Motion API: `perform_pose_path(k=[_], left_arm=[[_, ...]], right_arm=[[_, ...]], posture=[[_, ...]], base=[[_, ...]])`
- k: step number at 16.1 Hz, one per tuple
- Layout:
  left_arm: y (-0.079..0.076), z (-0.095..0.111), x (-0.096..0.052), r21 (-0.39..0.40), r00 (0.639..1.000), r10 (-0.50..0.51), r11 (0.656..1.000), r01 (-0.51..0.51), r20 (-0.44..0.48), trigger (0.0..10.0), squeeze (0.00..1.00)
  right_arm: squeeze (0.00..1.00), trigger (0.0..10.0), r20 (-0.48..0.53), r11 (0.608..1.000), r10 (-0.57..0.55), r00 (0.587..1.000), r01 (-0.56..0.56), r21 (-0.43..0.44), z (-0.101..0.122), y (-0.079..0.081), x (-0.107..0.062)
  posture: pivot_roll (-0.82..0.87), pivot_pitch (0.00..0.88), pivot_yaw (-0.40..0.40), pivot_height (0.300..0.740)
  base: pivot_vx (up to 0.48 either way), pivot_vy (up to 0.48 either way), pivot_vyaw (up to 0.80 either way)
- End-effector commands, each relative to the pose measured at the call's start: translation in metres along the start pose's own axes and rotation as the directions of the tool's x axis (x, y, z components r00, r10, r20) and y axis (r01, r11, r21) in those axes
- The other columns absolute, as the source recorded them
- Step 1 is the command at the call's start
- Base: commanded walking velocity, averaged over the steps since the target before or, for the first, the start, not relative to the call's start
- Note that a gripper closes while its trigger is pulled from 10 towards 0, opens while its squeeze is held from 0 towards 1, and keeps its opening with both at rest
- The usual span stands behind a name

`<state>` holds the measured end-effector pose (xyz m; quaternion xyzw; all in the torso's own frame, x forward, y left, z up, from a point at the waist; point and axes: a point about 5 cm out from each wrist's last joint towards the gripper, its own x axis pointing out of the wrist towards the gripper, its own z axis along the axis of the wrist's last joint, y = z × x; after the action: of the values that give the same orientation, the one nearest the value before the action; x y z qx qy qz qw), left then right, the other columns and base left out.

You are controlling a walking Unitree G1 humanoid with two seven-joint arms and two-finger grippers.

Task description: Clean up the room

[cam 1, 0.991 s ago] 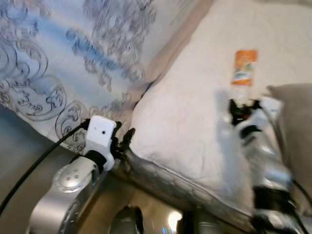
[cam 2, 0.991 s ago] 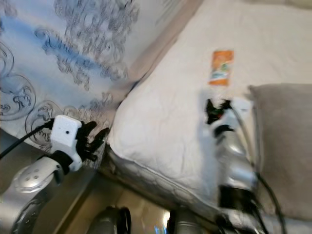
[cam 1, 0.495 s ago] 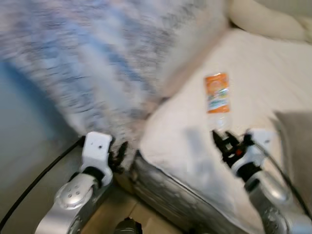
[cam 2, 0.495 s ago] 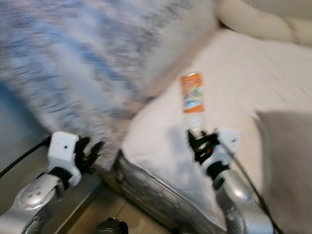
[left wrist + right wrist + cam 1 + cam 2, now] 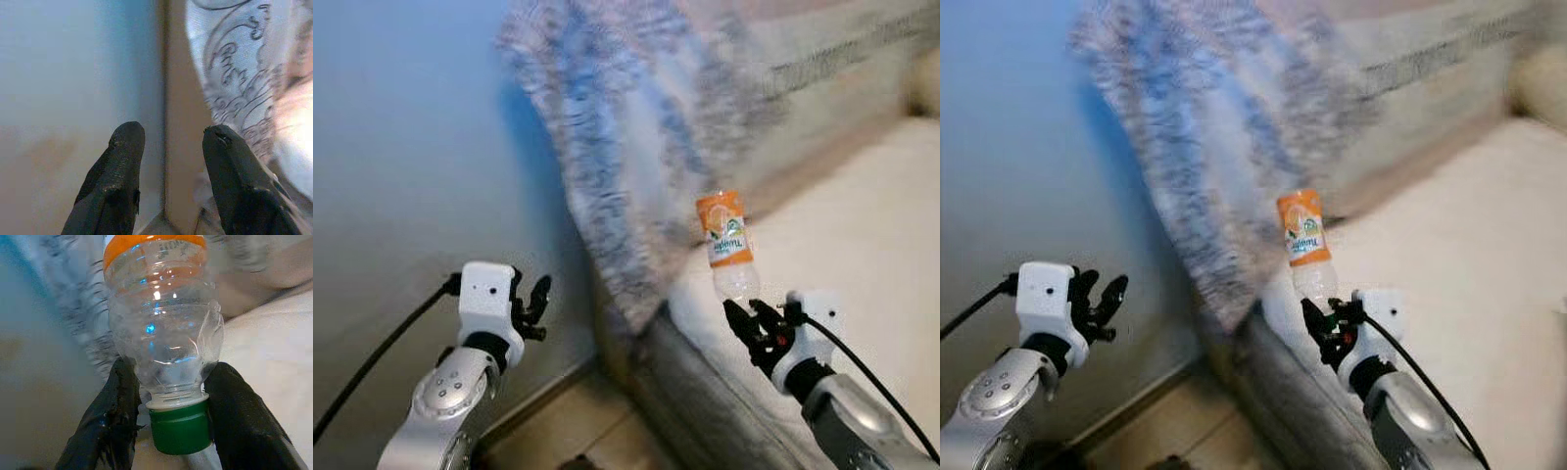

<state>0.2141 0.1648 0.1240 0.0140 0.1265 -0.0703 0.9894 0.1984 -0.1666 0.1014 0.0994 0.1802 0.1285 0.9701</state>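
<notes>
My right gripper [image 5: 168, 396] pinches the bottle [image 5: 161, 323] at its neck; I think it's light, smooth and squashy, while my left gripper [image 5: 168, 147] stays spread.

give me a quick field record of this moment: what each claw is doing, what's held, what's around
right claw: shut on the neck of a clear plastic bottle with an orange label and green cap, cap toward the wrist
bottle position: lifted off the white bed, base up
left claw: open, nothing between its black fingers, held out toward the blue wall
beside the bed: pale fabric with a grey scroll pattern, blurred in the head views
floor: light brown strip below the wall
</notes>
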Motion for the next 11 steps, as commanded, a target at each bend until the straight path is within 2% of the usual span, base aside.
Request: perform_pose_path(k=[1, 4, 7, 8, 11], left_arm=[[0.001, 0.002, 0.001, 0.020, 1.000, -0.005, 1.000, 0.005, 0.011, 10.0, 0.00], [0.010, -0.003, 0.011, 0.058, 0.999, 0.041, 0.997, -0.042, 0.010, 10.0, 0.00], [0.007, -0.003, 0.005, 0.052, 0.999, 0.037, 0.998, -0.038, 0.011, 10.0, 0.00], [0.008, -0.005, 0.004, 0.056, 0.999, 0.046, 0.997, -0.047, 0.010, 10.0, 0.00], [0.006, -0.010, 0.006, 0.117, 0.999, 0.047, 0.992, -0.045, -0.012, 10.0, 0.00]], right_arm=[[0.00, 10.0, -0.003, 1.000, 0.000, 1.000, 0.000, 0.001, 0.000, -0.003, 0.000], [0.00, 10.0, -0.045, 0.995, 0.084, 0.995, -0.086, -0.052, -0.002, -0.005, 0.002], [0.00, 10.0, -0.091, 0.980, 0.177, 0.980, -0.184, -0.071, -0.006, -0.006, -0.005], [0.00, 10.0, -0.121, 0.970, 0.210, 0.970, -0.223, -0.101, -0.010, -0.007, -0.007], [0.00, 10.0, -0.180, 0.972, 0.160, 0.971, -0.187, -0.143, -0.018, -0.010, 0.001]], posture=[[-0.04, 0.000, 0.088, 0.740], [-0.04, 0.000, 0.072, 0.740], [-0.03, 0.000, 0.070, 0.740], [-0.03, 0.000, 0.080, 0.740], [-0.02, 0.000, 0.064, 0.740]], base=[[0.000, 0.000, 0.80], [0.000, 0.000, 0.80], [0.000, 0.000, 0.80], [0.000, 0.000, 0.80], [0.000, 0.000, 0.80]])
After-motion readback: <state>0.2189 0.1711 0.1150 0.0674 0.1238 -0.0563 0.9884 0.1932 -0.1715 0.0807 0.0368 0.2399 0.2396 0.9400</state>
